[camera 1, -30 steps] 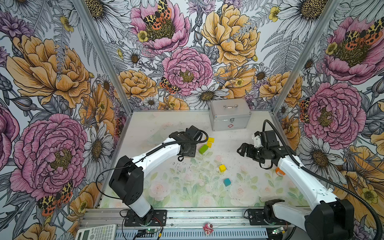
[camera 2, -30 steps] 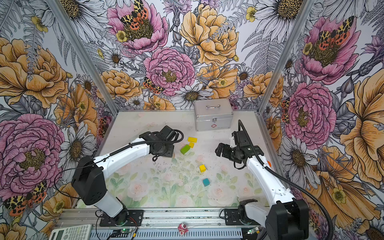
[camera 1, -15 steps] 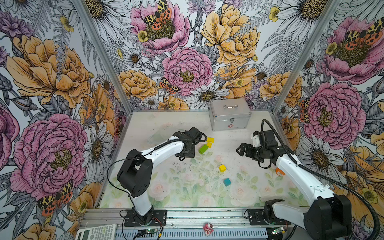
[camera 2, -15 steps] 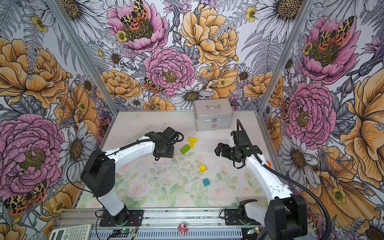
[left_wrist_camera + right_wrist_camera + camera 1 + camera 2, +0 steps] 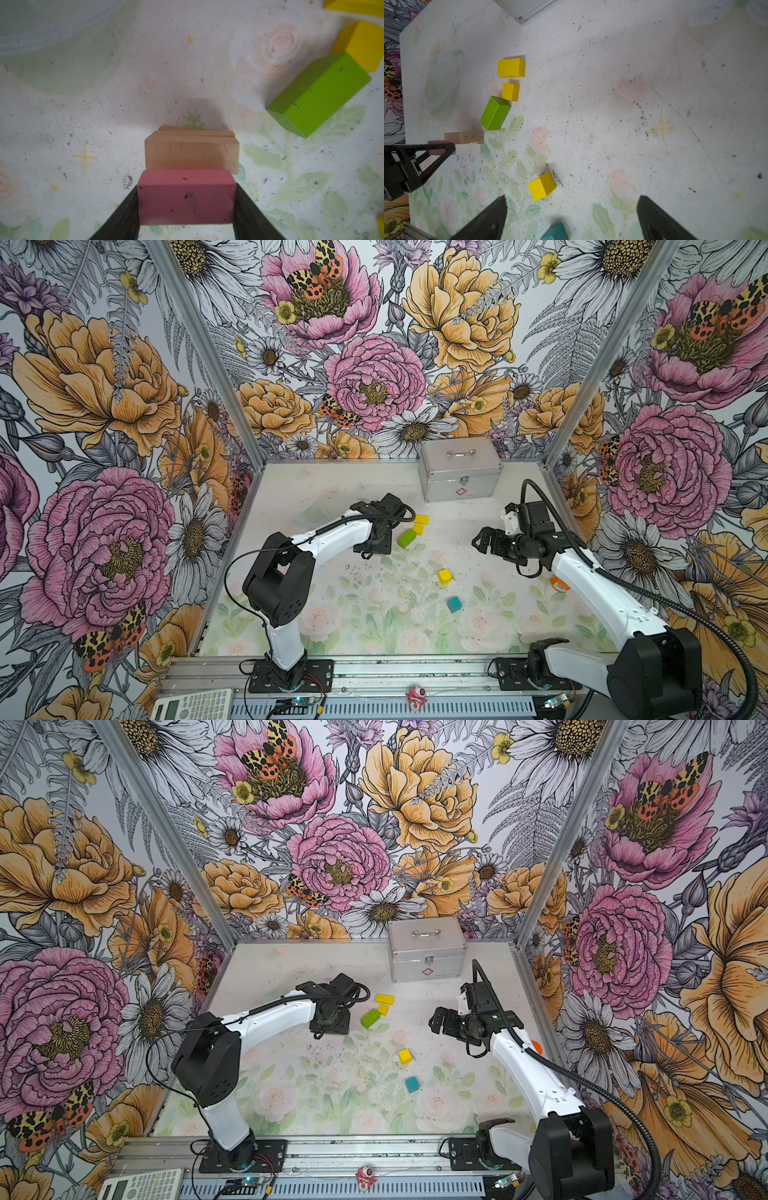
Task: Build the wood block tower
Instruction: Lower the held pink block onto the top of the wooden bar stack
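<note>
Flower-papered booth, pale rose-print tabletop (image 5: 316,489). Noted left claw (image 5: 186,188) clamped on pink wooden slab (image 5: 186,199), three tan wooden bars (image 5: 191,152) side by side just ahead of its tips; contact unclear. Farther ahead, off to one side, lime-green wooden bar (image 5: 320,93); yellow wooden slab (image 5: 511,68) and small yellow wooden cube (image 5: 510,91) beyond. Logged right claw (image 5: 572,197) spread wide, empty; second yellow cube (image 5: 542,186), teal wooden cube (image 5: 554,231) on table nearby, untouched.
</note>
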Tool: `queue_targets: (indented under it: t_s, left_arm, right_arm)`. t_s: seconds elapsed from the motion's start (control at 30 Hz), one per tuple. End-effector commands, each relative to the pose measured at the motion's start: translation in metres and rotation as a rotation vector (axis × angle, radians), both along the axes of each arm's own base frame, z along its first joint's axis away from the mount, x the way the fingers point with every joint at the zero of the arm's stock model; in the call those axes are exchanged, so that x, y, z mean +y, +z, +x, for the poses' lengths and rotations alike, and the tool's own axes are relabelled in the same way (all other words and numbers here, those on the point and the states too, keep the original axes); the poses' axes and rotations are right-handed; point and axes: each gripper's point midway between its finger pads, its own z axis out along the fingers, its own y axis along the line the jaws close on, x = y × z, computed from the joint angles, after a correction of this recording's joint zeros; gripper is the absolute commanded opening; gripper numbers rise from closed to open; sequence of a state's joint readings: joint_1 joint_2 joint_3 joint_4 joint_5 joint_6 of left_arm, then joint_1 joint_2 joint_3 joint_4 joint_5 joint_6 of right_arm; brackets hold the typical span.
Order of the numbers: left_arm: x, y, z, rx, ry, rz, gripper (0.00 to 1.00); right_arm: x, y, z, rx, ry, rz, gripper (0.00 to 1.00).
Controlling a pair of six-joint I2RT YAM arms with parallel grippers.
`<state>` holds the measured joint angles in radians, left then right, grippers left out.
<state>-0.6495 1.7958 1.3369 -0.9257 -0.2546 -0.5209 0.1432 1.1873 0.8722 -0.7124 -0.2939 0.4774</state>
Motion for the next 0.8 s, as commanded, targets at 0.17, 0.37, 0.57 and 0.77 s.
queue_targets:
  t_s: [0.17,0.37,0.57,0.77]
  left_arm:
    - [-0.001,0.009,0.015,-0.05,0.037,-0.026,0.57]
    - [-0.003,0.006,0.018,-0.053,0.042,-0.033,0.59]
    - [-0.005,-0.006,0.02,-0.036,0.043,-0.025,0.59]
    - [-0.006,-0.008,0.022,-0.034,0.044,-0.028,0.59]
  right_arm:
    - [0.002,0.002,0.006,-0.024,0.014,0.009,1.0]
    - [0.001,0.002,0.005,-0.023,0.014,0.009,1.0]
    - [0.002,0.002,0.005,-0.024,0.015,0.011,1.0]
    - [0.002,0.002,0.005,-0.024,0.019,0.015,1.0]
